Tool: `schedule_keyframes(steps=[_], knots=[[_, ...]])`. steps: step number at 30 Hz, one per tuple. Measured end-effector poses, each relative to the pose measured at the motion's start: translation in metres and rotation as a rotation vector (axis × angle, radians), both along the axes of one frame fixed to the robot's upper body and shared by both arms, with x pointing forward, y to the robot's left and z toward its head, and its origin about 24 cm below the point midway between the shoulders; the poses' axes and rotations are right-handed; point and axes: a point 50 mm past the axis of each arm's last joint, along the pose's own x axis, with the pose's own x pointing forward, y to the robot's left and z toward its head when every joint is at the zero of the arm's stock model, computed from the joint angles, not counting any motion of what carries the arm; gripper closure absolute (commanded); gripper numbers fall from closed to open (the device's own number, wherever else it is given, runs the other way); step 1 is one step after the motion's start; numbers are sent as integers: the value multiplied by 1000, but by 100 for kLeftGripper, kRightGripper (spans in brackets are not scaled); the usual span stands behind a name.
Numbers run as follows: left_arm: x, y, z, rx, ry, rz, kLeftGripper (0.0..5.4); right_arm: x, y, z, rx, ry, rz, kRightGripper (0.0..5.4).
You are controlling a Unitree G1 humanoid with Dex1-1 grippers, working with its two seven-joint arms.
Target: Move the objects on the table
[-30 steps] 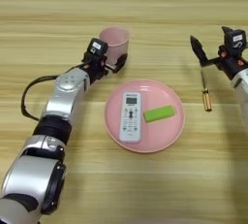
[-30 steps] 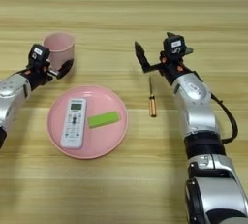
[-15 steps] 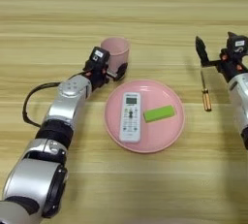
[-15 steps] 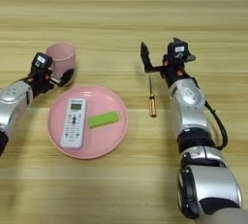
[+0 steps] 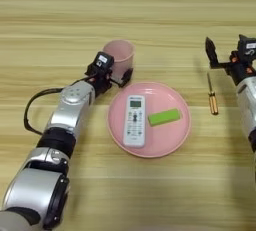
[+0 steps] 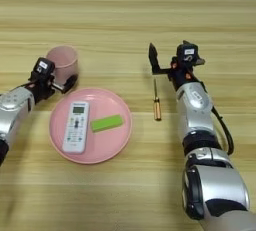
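- The pink plate (image 5: 176, 137) serves as landmark; it lies on the wooden table (image 5: 125, 20) a little toward the robot from the middle of the view
- On the plate lie 2 things: a white remote control (image 5: 134, 120) on its left half, lengthwise with its small screen at the far end, and a bright green block (image 5: 164, 117) just to the right of it, lying slightly slanted; the 2 are close but apart
- A pale pink cup (image 5: 119, 56) stands upright just beyond the plate's far-left rim, its open mouth up
- The left gripper (image 5: 114, 77) is at the cup's near side, between cup and the plate's left rim; 1 black finger shows at the cup's lower right, touching or nearly touching the plate's rim, and the other is hidden by the wrist, so I cannot tell whether the pincer clasps the cup or stands spread beside it
- The left arm runs from the plate's left side down to the near-left corner, a black cable looping beside it
- A screwdriver (image 6: 156, 102) with an orange-brown handle lies on the table to the right of the plate, well apart from it, shaft pointing away from the robot
- The right gripper (image 6: 166, 61) hovers just beyond the screwdriver's far tip, to the far right of the plate; its fingers are spread and pinch nothing
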Motion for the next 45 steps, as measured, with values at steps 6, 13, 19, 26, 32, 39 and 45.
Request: schedule_keyframes(steps=[6,13,19,26,32,39,45], knots=[[-1,-1,9,1,-71,8,2,1,1,0,2,1,1,0],[-4,0,33,3,-224,43,2,0,0,-3,7,11,-3,0],[-11,1,42,14,-279,54,2,0,-1,-3,9,3,-5,0],[-17,-3,61,-3,-355,41,2,0,-1,-3,10,2,3,0],[-19,0,74,-48,-396,54,2,0,-1,-3,10,2,5,0],[-8,22,83,-86,-453,210,2,-1,-1,-3,10,-1,6,0],[3,38,71,-90,-439,343,2,-1,0,-2,9,-4,9,0]])
